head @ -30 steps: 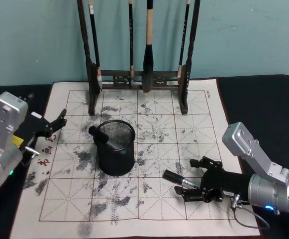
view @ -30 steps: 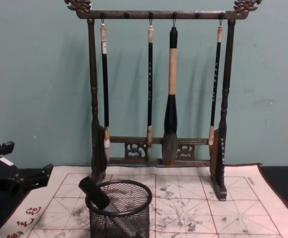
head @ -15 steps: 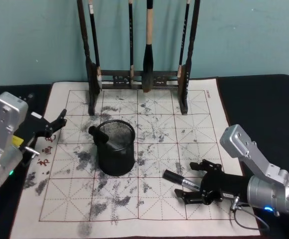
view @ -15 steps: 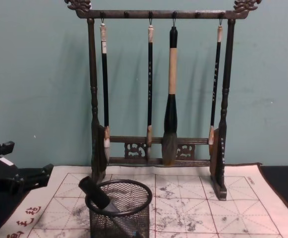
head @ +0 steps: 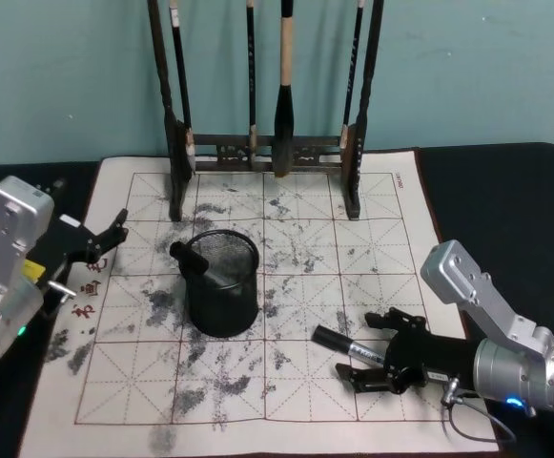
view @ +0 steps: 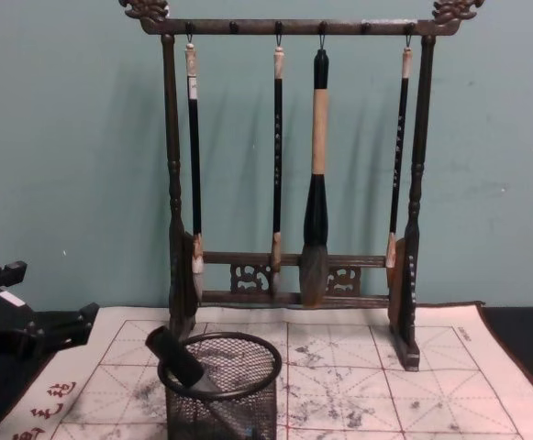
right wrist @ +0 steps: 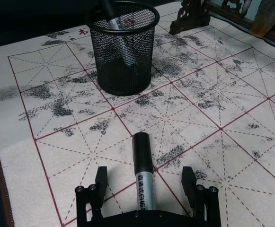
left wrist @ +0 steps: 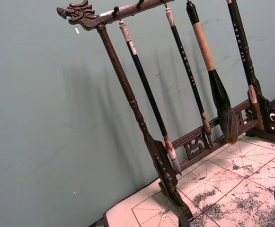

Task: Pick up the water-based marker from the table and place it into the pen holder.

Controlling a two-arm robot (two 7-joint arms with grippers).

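Observation:
The water-based marker [head: 341, 343] [right wrist: 144, 176], black cap and grey barrel, lies flat on the cream mat [head: 353, 253] at the front right. My right gripper [head: 360, 345] [right wrist: 144, 178] is open low over the mat, one finger on each side of the marker's barrel. The black mesh pen holder [head: 222, 286] [right wrist: 123, 52] [view: 220, 390] stands upright at mid-mat, with another dark marker [head: 193, 258] [view: 176, 356] leaning inside it. At the mat's left edge my left gripper [head: 110, 239] [view: 41, 321] is parked, open and holding nothing.
A tall dark wooden brush rack [head: 267, 143] [view: 294, 183] [left wrist: 146, 142] with several hanging brushes stands across the back of the mat, behind the holder. Bare mat lies between the marker and the holder.
My right arm has shifted slightly left and lower, keeping the open fingers around the marker. The marker, holder and left arm have not moved.

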